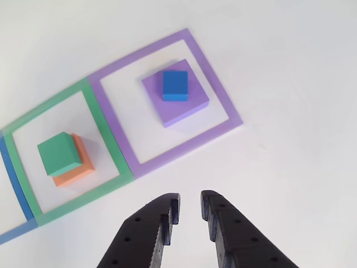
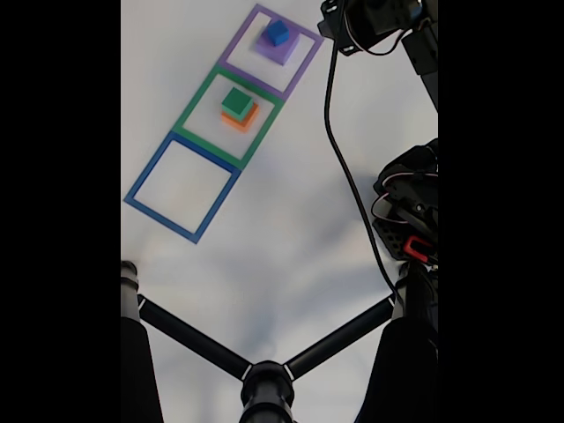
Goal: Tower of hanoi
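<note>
In the other view the hand (image 1: 189, 209) sits at the bottom centre of the frame, its two black toothed fingers slightly apart with nothing between them, hovering over bare white surface (image 1: 290, 84). The blocks lie above it in the picture. The blue block (image 1: 175, 85) rests on top of the larger purple block (image 1: 187, 106) inside the purple square frame (image 1: 218, 84), up and a touch left of the hand. The green block (image 1: 57, 153) sits on the orange block (image 1: 81, 167) inside the green square frame (image 1: 106, 142), toward the left edge and farther off to the side. Judging by that layout, the purple frame's stack is the closer of the two and lies more nearly along the line of the fingers. Counted: four blocks, in two stacks of two; three square frames, the third being the blue square frame (image 2: 159, 167), which in the fixed view lies lower left in the row and holds no block. All blocks are roughly cubic or flat and square, so no long axis matters.
</note>
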`<state>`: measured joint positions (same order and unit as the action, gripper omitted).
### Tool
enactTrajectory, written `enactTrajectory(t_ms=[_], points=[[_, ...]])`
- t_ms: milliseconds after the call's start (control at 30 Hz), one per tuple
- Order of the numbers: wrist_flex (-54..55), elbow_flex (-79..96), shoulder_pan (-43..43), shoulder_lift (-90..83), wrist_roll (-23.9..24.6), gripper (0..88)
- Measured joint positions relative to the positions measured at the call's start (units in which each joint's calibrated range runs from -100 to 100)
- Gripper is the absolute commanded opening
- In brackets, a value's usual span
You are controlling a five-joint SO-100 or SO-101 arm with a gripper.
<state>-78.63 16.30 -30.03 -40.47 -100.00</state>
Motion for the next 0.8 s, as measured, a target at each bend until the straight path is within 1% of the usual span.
enactTrajectory(t_ms=[200, 367, 400, 500, 567, 633, 733, 800], points=[[-10.61, -11.87, -1.65, 2.02, 0.0, 0.0], [-14.33, -17.03, -2.92, 3.86, 0.0, 1.2], [-14.48, -17.55, -3.01, 4.2, 0.0, 2.6], [-14.17, -17.29, -3.11, 4.53, 0.0, 14.6], [-11.95, -14.8, -3.4, 4.45, 0.0, 20.2], [-7.76, -9.89, -3.89, 4.28, 0.0, 23.2], [2.22, 0.69, -4.66, 2.52, 0.0, 25.5], [11.32, 9.55, -5.05, 0.92, 0.0, 26.1]])
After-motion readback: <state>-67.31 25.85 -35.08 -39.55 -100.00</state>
